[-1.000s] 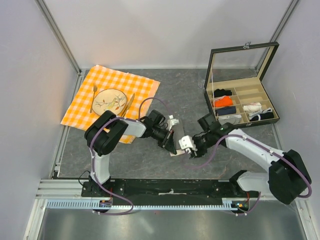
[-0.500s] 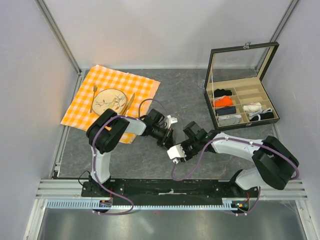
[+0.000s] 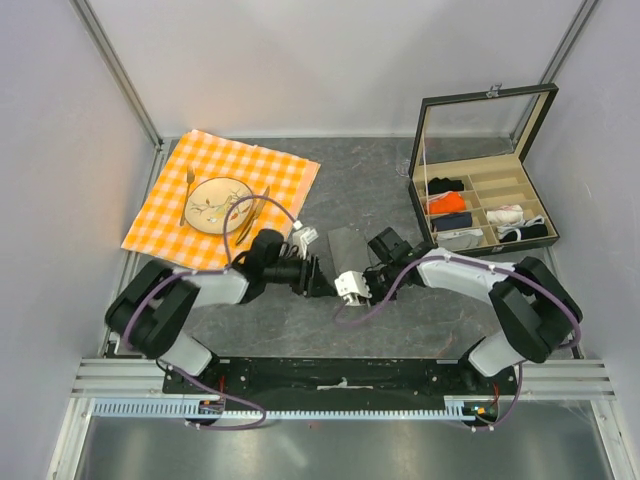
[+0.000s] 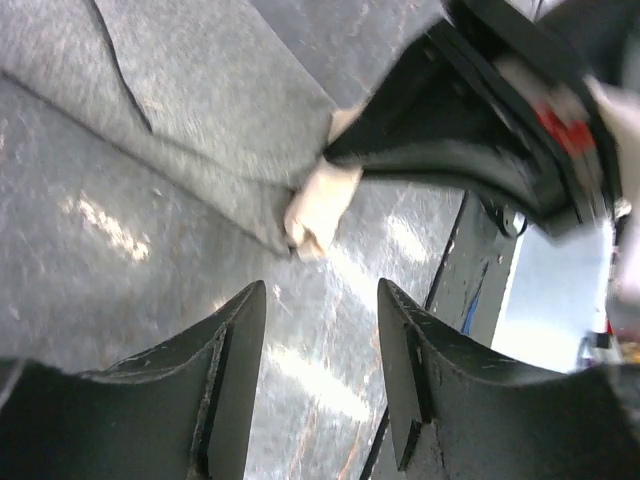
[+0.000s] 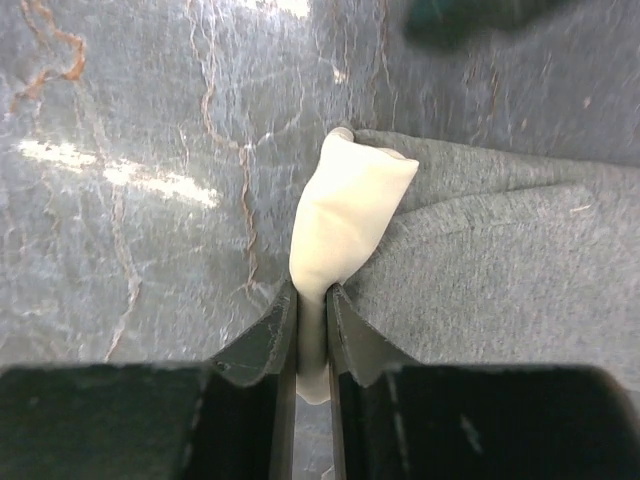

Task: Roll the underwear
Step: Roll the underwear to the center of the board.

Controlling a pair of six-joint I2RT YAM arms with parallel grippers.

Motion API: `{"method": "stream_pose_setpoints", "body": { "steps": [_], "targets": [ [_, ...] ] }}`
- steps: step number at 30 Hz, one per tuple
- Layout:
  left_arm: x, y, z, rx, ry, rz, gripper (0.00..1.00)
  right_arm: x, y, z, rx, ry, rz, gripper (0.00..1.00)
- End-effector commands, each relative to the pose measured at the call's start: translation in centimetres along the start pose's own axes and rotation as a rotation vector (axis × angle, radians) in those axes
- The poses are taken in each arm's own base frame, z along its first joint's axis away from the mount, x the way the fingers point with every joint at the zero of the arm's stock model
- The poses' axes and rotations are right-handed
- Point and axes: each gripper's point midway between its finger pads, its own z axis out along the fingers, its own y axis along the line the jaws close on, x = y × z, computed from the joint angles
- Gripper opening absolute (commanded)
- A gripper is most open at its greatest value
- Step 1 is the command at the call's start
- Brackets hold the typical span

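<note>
The underwear is a grey cloth lying on the table between the two arms, with a cream-white strip bunched at its near corner. My right gripper is shut on that cream strip, with the grey cloth spreading to the right of the jaws. From above, the right gripper sits at the cloth's near edge. My left gripper is open and holds nothing. It hovers over bare table just short of the strip's end. From above, the left gripper is close to the left of the right one.
An orange-and-white checked cloth with a plate and cutlery lies at the back left. An open-lidded compartment box with small garments stands at the right. Metal frame rails run along the near edge and the left side.
The left gripper has opened and let go. The left arm has swung higher and leftward. The right gripper has closed on the cream strip, and the grey cloth now shows between the arms.
</note>
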Motion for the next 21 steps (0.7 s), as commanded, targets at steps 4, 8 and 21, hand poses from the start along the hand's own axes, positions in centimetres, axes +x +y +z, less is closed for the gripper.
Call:
{"method": "stream_pose_setpoints", "body": {
  "steps": [4,8,21],
  "targets": [
    [-0.2,-4.3,-3.7,0.009,-0.358,0.585,0.58,-1.4,3.2,-1.2,-0.298,-0.134,0.281,0.13],
    [2.5,-7.7,-2.4,0.036,-0.348,0.917,0.61,-1.2,4.3,-1.3,-0.465,-0.157,0.427,0.13],
    [3.3,-6.3,4.0,-0.139,-0.063,1.243,0.68,-0.4,3.4,-0.9,-0.542,-0.175,0.574,0.14]
  ]
}}
